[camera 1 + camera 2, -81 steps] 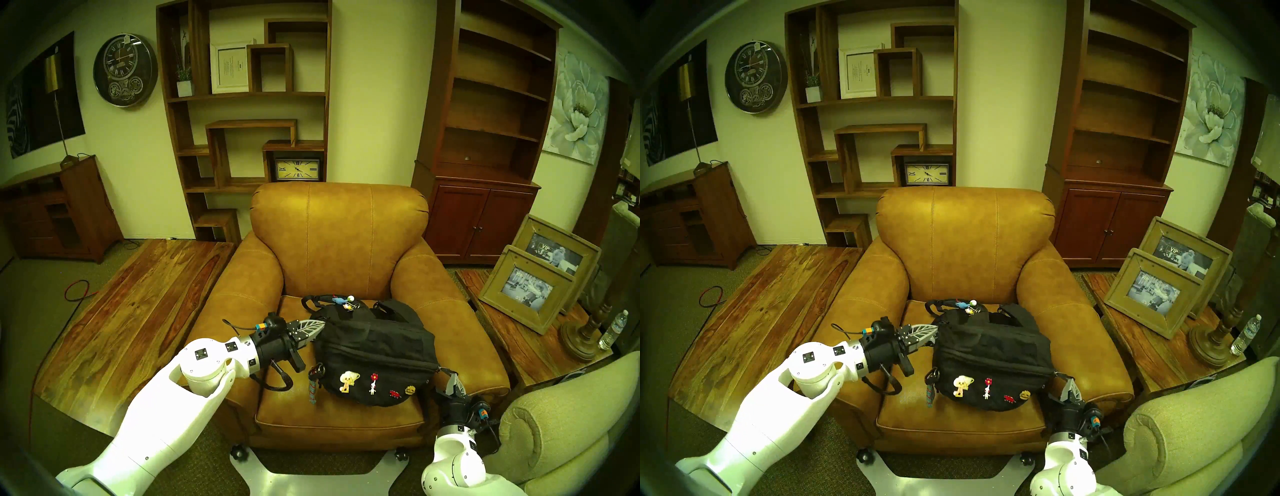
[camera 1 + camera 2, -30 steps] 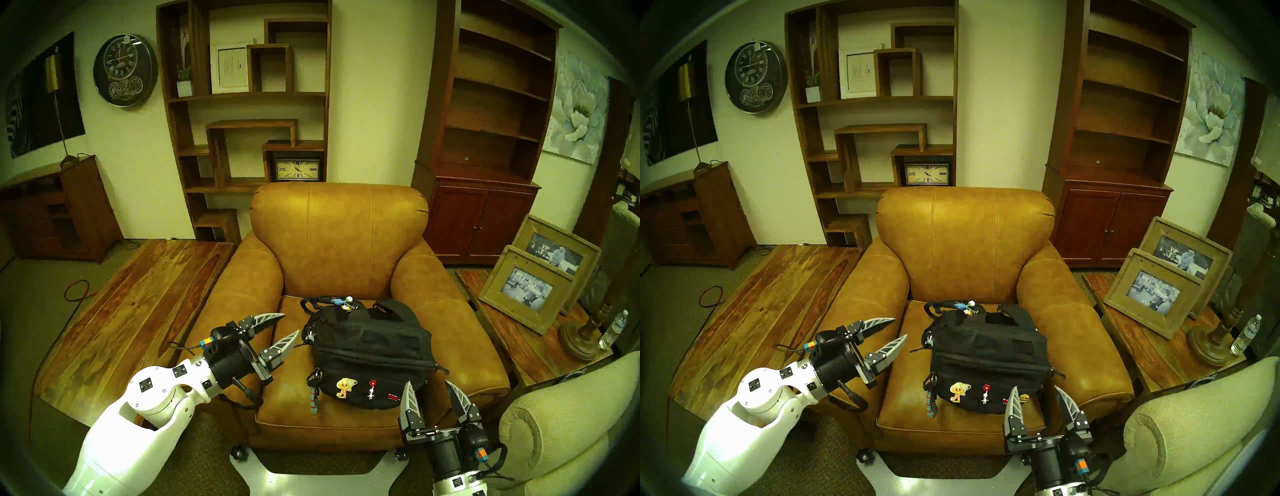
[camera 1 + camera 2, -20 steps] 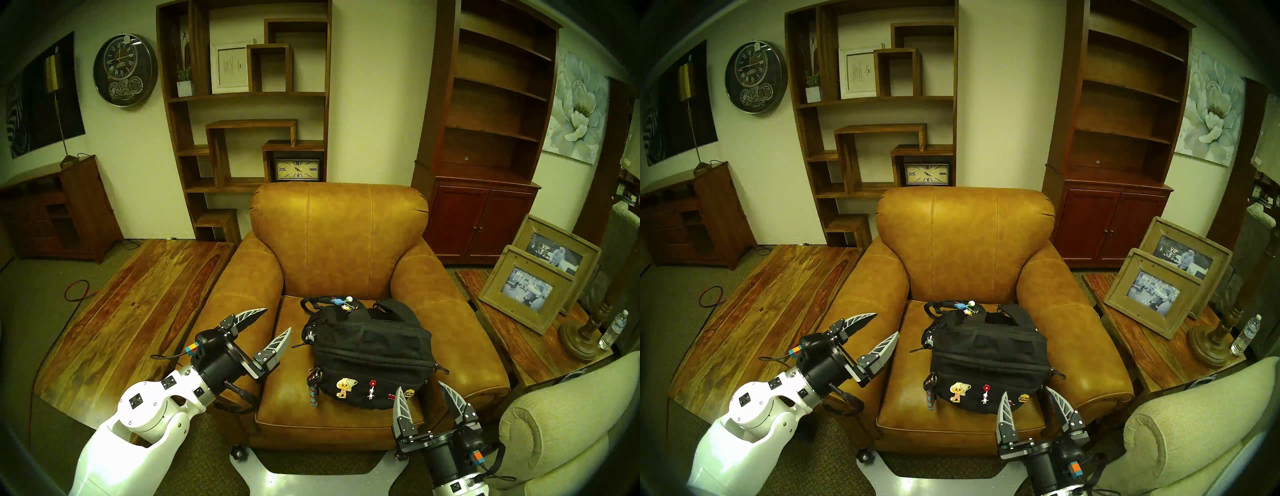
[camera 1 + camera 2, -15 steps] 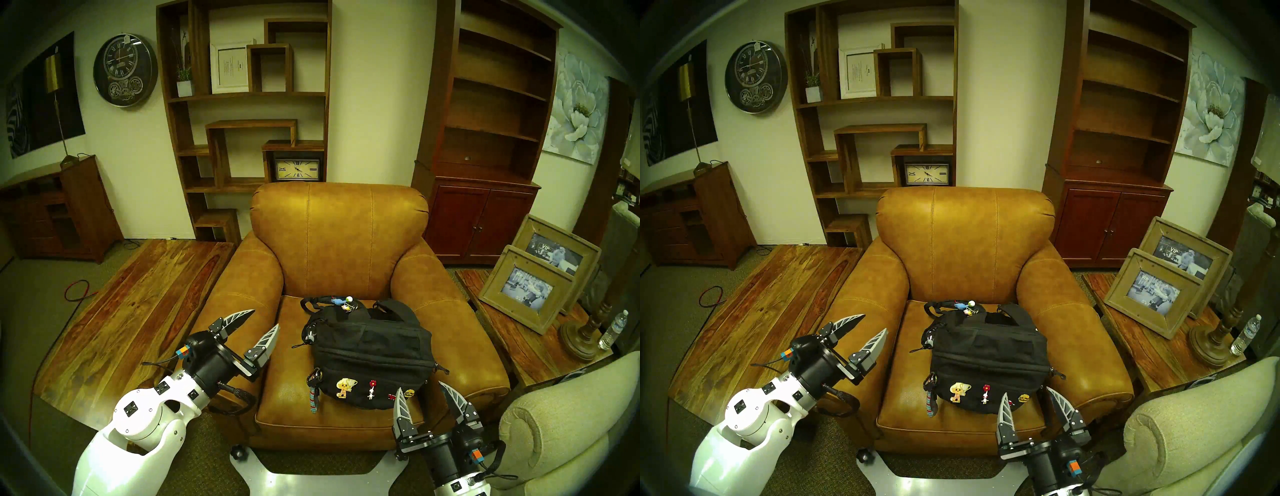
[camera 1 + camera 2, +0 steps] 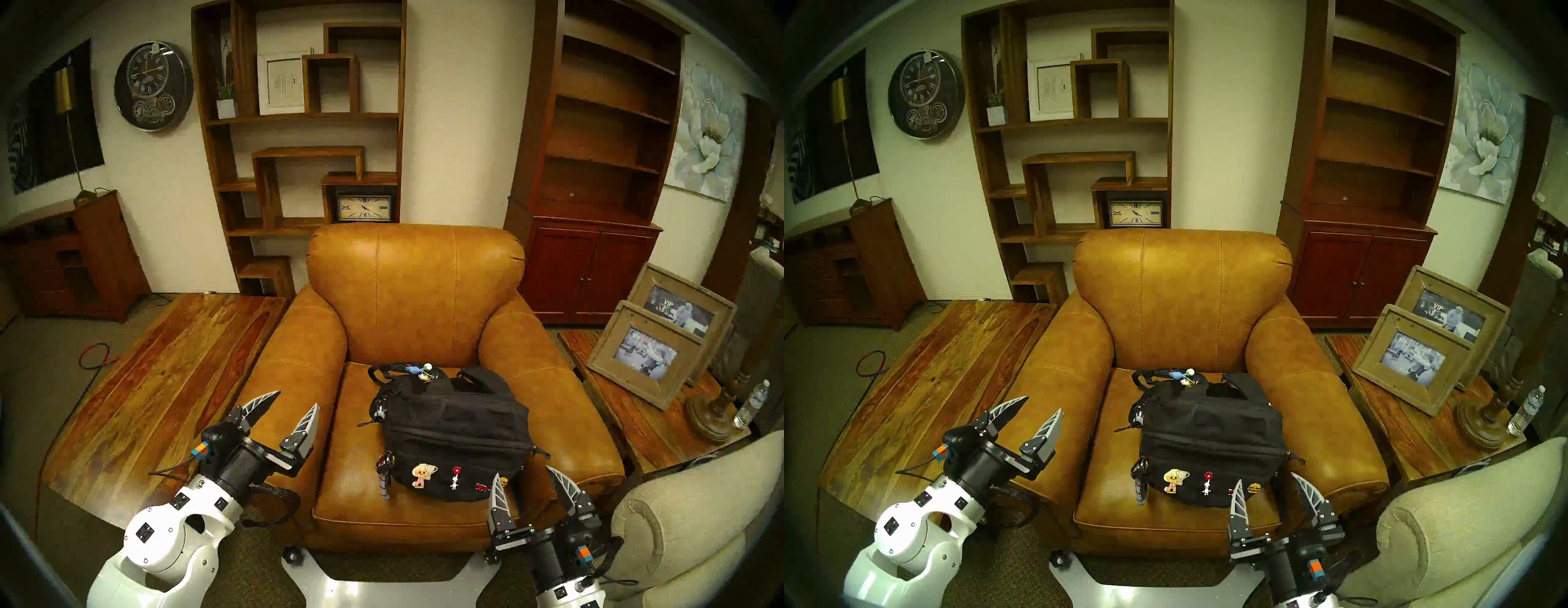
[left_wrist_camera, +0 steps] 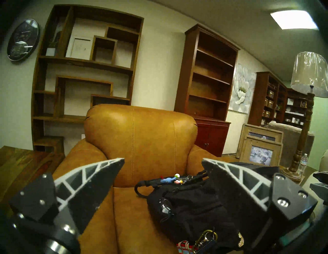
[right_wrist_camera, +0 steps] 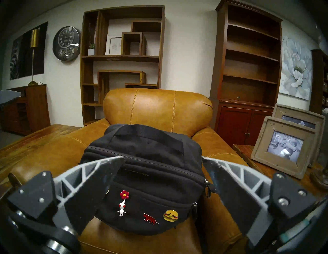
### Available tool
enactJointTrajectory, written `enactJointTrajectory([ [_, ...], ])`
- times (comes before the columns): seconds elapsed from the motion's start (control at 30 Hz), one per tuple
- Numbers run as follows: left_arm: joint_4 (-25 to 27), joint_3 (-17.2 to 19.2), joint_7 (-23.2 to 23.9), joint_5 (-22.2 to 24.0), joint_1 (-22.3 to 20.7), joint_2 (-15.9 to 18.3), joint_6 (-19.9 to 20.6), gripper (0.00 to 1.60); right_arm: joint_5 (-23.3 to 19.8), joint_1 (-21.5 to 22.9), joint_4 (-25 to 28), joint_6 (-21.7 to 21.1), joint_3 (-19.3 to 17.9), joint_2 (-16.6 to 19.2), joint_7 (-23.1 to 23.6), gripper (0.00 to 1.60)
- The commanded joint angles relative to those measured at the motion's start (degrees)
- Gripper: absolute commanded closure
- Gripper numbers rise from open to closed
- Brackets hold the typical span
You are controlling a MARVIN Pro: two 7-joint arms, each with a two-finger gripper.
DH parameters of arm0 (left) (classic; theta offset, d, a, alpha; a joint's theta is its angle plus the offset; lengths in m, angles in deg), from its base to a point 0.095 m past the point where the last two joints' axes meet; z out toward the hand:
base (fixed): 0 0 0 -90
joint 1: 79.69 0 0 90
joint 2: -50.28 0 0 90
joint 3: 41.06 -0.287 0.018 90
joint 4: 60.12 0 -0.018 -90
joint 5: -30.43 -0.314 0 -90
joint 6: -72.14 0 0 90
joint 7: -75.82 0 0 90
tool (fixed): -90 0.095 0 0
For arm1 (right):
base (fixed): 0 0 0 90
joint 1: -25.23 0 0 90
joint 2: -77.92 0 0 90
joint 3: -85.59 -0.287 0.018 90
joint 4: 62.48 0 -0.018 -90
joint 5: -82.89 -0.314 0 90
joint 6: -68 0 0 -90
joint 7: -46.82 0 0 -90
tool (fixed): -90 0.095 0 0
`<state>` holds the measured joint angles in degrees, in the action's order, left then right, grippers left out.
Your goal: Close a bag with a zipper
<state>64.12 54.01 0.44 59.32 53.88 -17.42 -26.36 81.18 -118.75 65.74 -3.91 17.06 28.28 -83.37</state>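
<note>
The black fabric bag (image 5: 454,437) lies on the tan leather armchair's seat (image 5: 352,471), with enamel pins on its front and a striped keychain (image 5: 384,482) at its left end. It also shows in the head right view (image 5: 1210,439), the left wrist view (image 6: 191,211) and the right wrist view (image 7: 149,170). Its zipper (image 5: 458,437) runs across the top and looks shut in the right wrist view (image 7: 159,166). My left gripper (image 5: 297,400) is open and empty over the left armrest. My right gripper (image 5: 523,472) is open and empty at the bag's front right corner.
The chair's armrests (image 5: 288,382) flank the bag. A wooden table (image 5: 161,382) stands to the left. A side table at the right holds picture frames (image 5: 645,356), a lamp base (image 5: 712,416) and a water bottle (image 5: 753,403). A beige sofa arm (image 5: 695,522) is close to my right arm.
Both grippers have let go of the bag and opened. The left arm has drawn back to the left over the armrest; the right gripper has pulled back toward me. The bag has settled.
</note>
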Motion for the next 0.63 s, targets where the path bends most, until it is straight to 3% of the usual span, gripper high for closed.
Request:
enactJointTrajectory([
  [0.0, 4.54, 1.13, -1.65, -0.84, 5.94, -1.48, -0.21, 0.0, 0.88, -0.13, 1.56, -0.07, 0.09, -0.14, -0.35, 0.0],
  [0.6, 5.73, 1.11, -3.01, -1.76, 7.48, -1.77, -0.16, 0.0, 1.33, -0.27, 1.62, -0.29, 0.06, -0.42, -0.44, 0.0],
])
